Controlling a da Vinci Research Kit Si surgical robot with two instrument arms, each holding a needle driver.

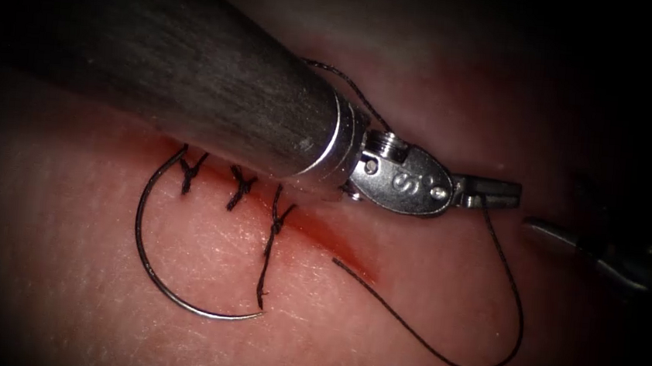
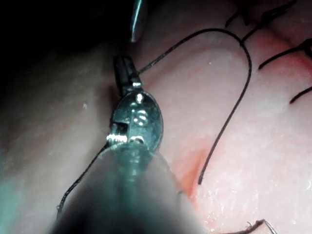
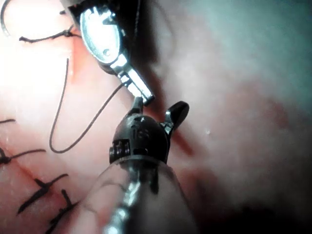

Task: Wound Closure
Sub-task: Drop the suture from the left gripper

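Left tool (image 1: 496, 195): my jaws pinch the thread (image 1: 515, 299), right of the cut (image 1: 322, 233).
Right tool (image 3: 158, 111): my jaws look spread, holding nothing.
Needle (image 1: 150, 270): lying free on the tissue (image 1: 67, 209), left of the cut.

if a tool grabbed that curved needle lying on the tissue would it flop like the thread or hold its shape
The needle would likely hold its shape: it keeps one smooth arc, while the thread sags from the left tool in a loose loop. It looks thin and probably light. Lying flat on the tissue, smooth and shiny, it might swivel in a grip.
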